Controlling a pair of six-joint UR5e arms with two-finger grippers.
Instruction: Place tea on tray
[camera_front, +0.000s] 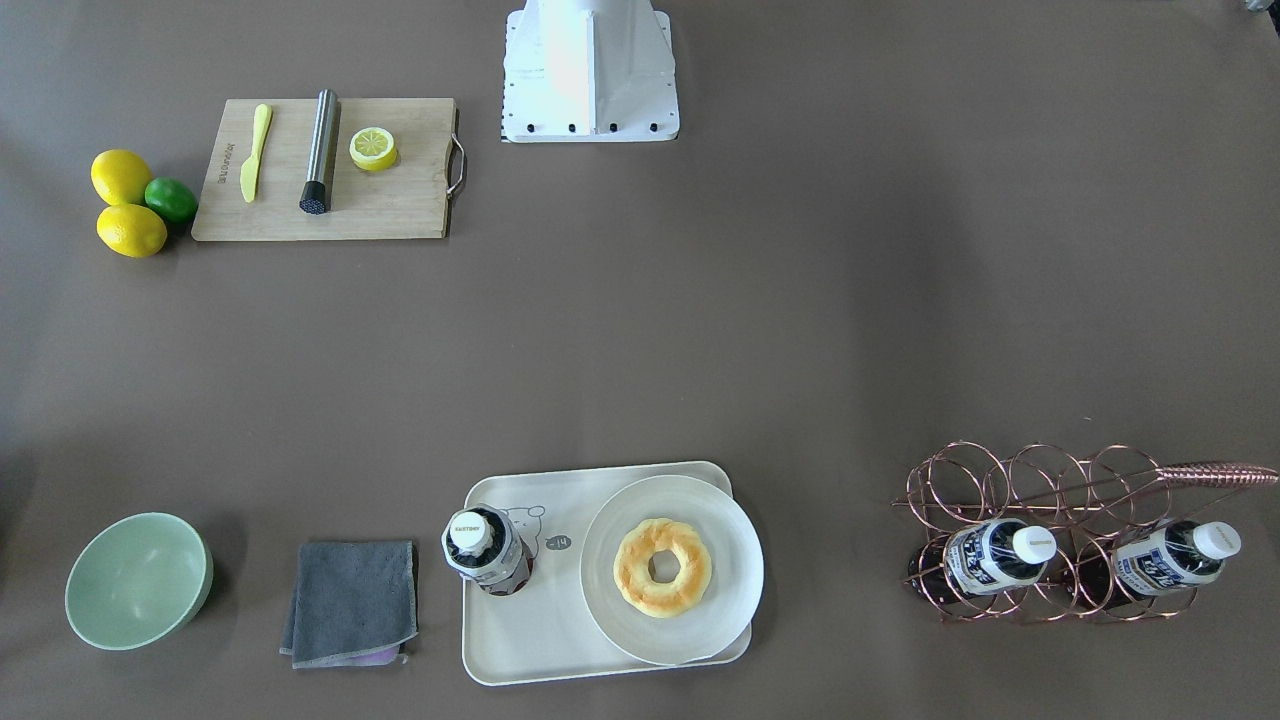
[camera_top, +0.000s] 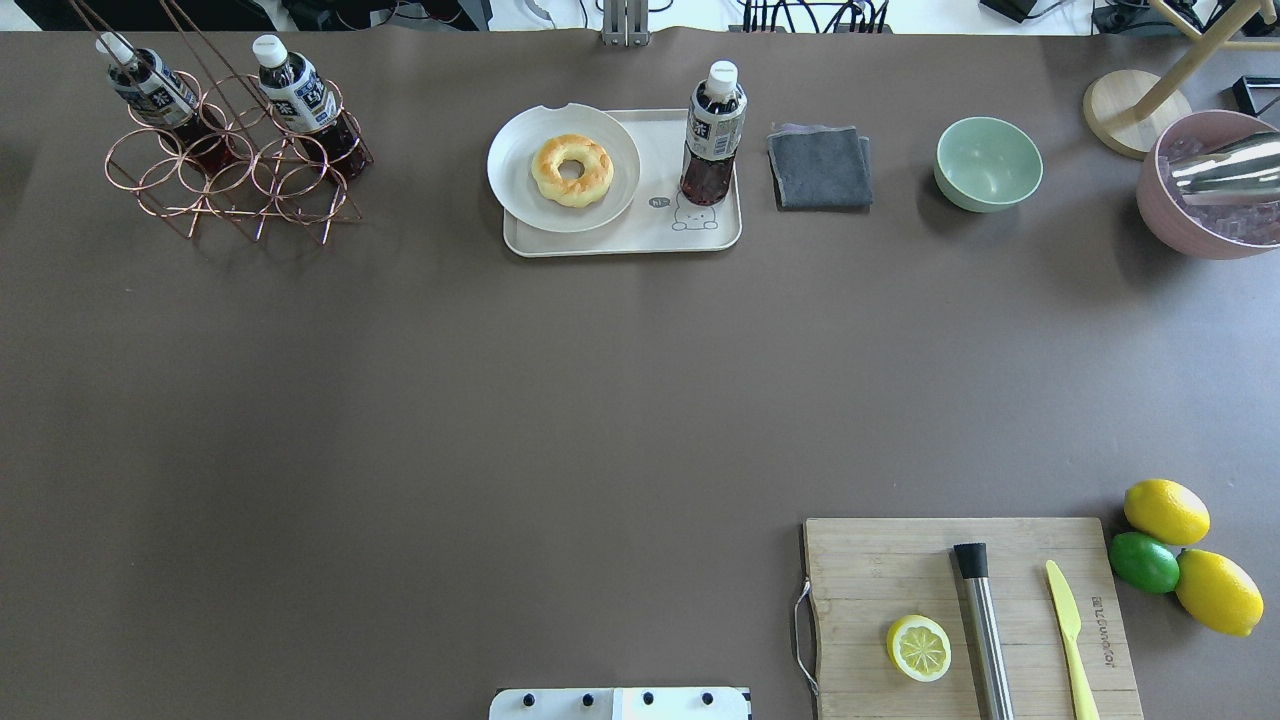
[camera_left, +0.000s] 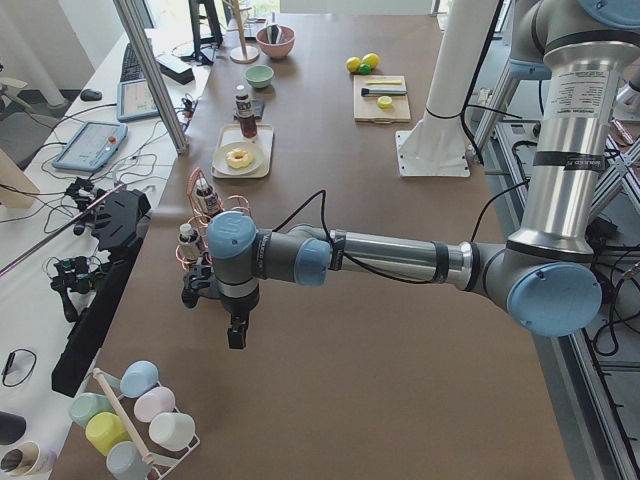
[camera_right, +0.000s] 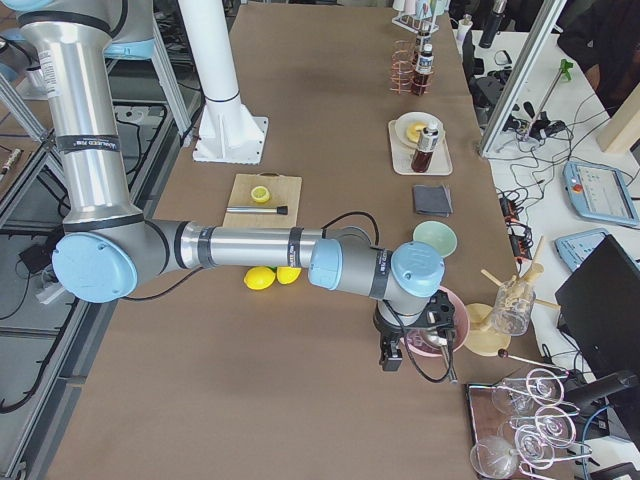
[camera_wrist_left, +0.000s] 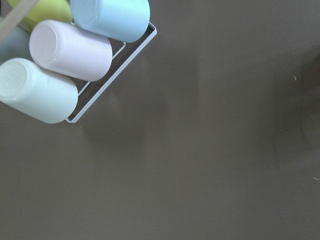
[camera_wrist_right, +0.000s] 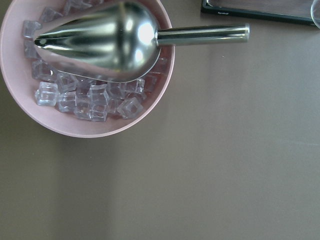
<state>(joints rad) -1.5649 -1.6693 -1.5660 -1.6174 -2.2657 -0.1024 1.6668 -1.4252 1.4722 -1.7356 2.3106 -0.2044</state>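
Small clear plastic tea bottle (camera_top: 713, 130), dark brown contents, white cap: upright on the cream-white rectangular tray (camera_top: 620, 243), at 3 o'clock of the round white plate (camera_top: 510, 175) in the overhead view. Left tool (camera_left: 236, 338) and right tool (camera_right: 390, 357): over the brown worktop (camera_top: 400, 400), well apart from the tray. Whether either is released or clenched, cannot tell.
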